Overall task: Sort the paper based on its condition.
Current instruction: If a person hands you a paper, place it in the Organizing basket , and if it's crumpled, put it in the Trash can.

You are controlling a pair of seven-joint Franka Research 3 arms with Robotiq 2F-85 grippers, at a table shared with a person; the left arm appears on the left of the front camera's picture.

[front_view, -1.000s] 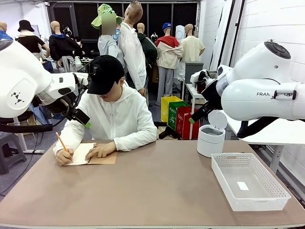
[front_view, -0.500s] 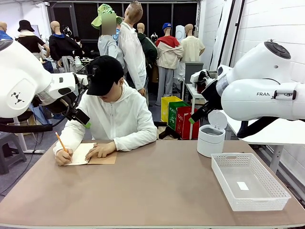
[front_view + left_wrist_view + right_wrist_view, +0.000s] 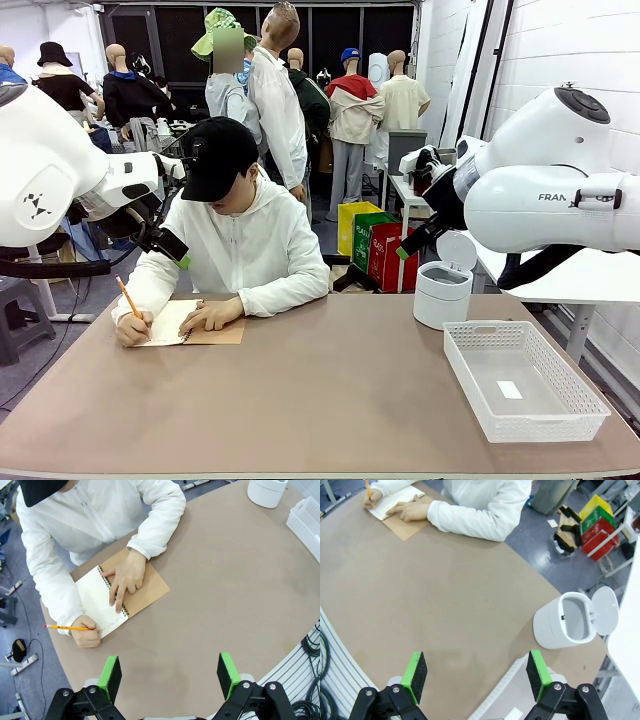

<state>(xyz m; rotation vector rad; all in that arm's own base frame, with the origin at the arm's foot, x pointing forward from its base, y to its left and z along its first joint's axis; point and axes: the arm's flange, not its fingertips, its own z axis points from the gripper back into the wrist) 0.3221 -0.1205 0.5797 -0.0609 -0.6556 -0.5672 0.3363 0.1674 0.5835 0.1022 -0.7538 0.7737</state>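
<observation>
Both arms are up off the worktop (image 3: 320,400), nothing in either gripper.
- Left gripper (image 3: 168,676): green pads wide apart, nothing between them. It looks down on the left end of the worktop.
- Right gripper (image 3: 476,675): pads also wide apart and holding nothing. It hangs high over the right side.

Near right: white lattice basket (image 3: 545,425) sitting flat, long side running away from the robot. There's a small white slip (image 3: 510,389) on its floor; can't tell if it's a label or a scrap.

Just behind the basket, at the far right edge: white round bin (image 3: 440,295), flip lid (image 3: 458,250) standing open, apart from the basket.

Far left: spiral notebook (image 3: 150,582), brown kraft cover folded out flat on the worktop. The paper (image 3: 92,597) is the cream page on top, at the person's edge of the worktop and still bound at the spiral.

The person sits at the far side in a white hoodie and black cap, head down. Their writing hand (image 3: 86,636) holds an orange pencil (image 3: 67,627), tip at the page's outer edge. The other hand (image 3: 127,575) lies flat across the spiral, fingers on the page.

Both grippers are well apart from the notebook.
</observation>
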